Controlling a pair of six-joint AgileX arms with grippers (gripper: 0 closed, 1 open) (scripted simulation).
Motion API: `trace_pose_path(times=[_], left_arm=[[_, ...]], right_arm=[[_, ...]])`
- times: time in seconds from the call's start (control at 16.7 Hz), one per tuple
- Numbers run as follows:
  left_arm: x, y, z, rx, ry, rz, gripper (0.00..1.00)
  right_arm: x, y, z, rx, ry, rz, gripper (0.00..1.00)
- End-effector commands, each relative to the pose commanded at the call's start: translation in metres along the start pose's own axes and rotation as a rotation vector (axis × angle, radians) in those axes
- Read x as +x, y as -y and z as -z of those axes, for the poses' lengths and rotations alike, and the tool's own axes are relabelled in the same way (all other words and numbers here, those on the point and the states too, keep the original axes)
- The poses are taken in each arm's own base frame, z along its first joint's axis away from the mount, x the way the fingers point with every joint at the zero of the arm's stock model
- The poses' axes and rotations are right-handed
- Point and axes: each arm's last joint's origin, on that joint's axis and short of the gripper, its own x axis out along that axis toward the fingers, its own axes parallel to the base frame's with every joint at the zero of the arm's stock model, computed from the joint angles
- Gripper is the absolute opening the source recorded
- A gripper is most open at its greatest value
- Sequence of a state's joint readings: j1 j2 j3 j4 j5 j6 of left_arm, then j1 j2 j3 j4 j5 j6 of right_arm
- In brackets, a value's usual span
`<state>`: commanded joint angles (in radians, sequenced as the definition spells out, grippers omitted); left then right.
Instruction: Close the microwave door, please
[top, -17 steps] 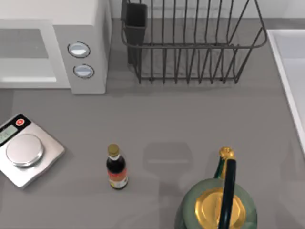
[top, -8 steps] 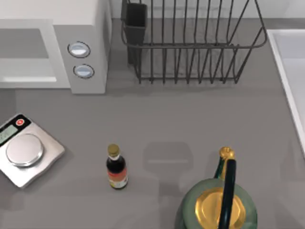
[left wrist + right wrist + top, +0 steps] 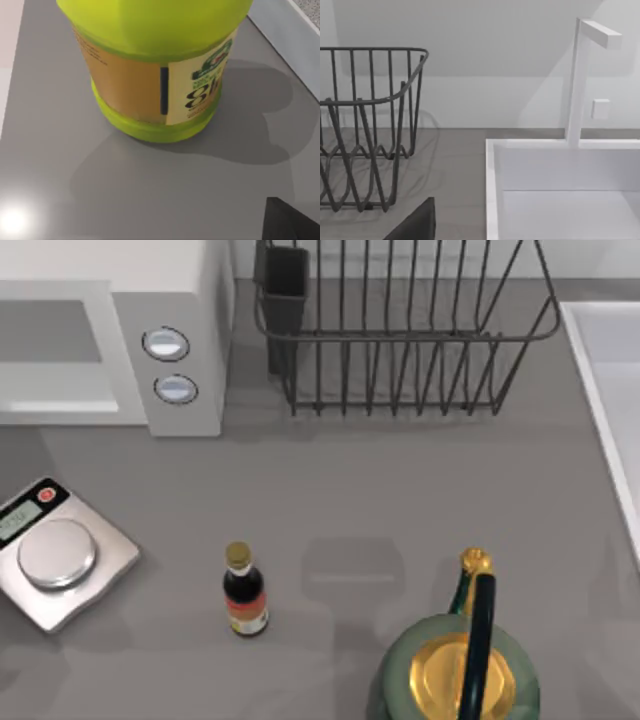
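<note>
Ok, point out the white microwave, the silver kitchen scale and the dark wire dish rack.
White microwave (image 3: 186, 350): top view, control panel between the knobs.
Silver kitchen scale (image 3: 57, 553): top view, round plate.
Dark wire dish rack (image 3: 400, 337): top view, front rim.

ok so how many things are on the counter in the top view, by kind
microwave: 1
kitchen scale: 1
sauce bottle: 1
kettle: 1
dish rack: 1
total: 5

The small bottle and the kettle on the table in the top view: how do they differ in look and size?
The small bottle is slim with dark contents, while the kettle is broad, round and green. The bottle's gold cap is tiny; the kettle's gold lid is wide, crossed by a dark handle. Both stand upright on the grey table with gold tops.
</note>
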<state>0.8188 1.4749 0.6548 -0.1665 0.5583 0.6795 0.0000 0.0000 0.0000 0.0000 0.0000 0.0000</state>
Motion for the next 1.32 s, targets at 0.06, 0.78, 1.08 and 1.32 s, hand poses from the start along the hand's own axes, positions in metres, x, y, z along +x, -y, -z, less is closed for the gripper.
trace_pose_path(times=[0.06,0.78,1.08,1.32], left_arm=[[0.0,0.0,0.0,0.0,0.0,0.0,0.0],[0.0,0.098,0.0,-0.005,-0.001,0.003,0.0],[-0.004,0.093,-0.011,-0.001,0.03,-0.035,0.0],[0.0,0.114,-0.014,-0.008,0.011,-0.039,0.0]], right_arm=[[0.0,0.0,0.0,0.0,0.0,0.0,1.0],[0.0,0.0,0.0,0.0,0.0,0.0,1.0],[0.0,0.0,0.0,0.0,0.0,0.0,1.0],[0.0,0.0,0.0,0.0,0.0,0.0,1.0]])
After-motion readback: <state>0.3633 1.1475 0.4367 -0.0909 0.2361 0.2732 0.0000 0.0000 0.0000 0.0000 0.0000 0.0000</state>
